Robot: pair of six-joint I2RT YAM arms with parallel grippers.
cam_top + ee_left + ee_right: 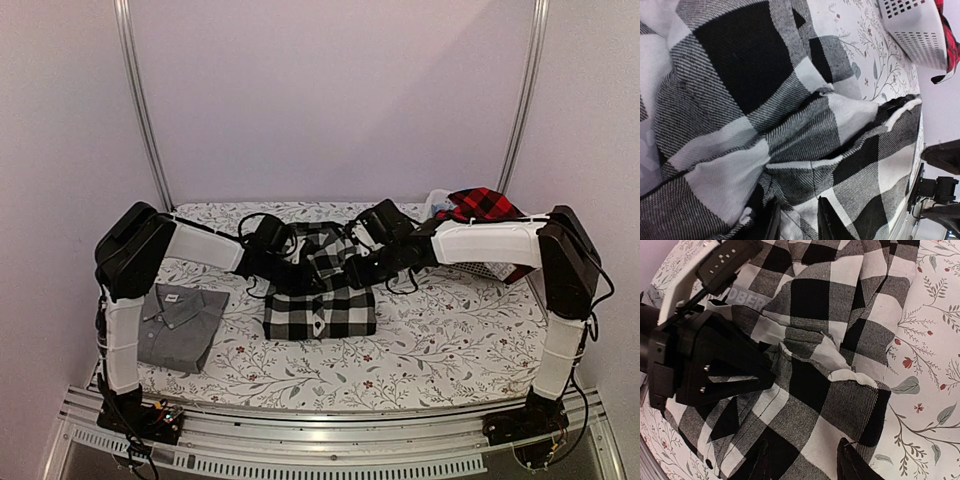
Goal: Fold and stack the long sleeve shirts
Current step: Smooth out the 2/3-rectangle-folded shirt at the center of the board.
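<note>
Left gripper (797,226): fingers (771,225) drawn close, a raised fold of the black-and-white buffalo check shirt (320,310) bunched between them, but they are part open, not closed on the cloth; the tips show just above the lower edge of the left wrist view. Right gripper (805,462): fingers (850,462) stand apart, straddling a flat black square of the same shirt, nothing pinched that I can see. The two grippers sit near each other over the shirt's far, rumpled half, left one on its left side, right one on its right. Shirt lies at the table's middle on the floral table cover (450,340); near half is flat and squared, button placket facing up, white lettering (747,299) partly showing by the left gripper. Grey collared shirt (180,325) lies folded at the near left, apart from the check shirt. Red-and-black check shirt (485,203) hangs over the white plastic basket (915,35) at the far right
</note>
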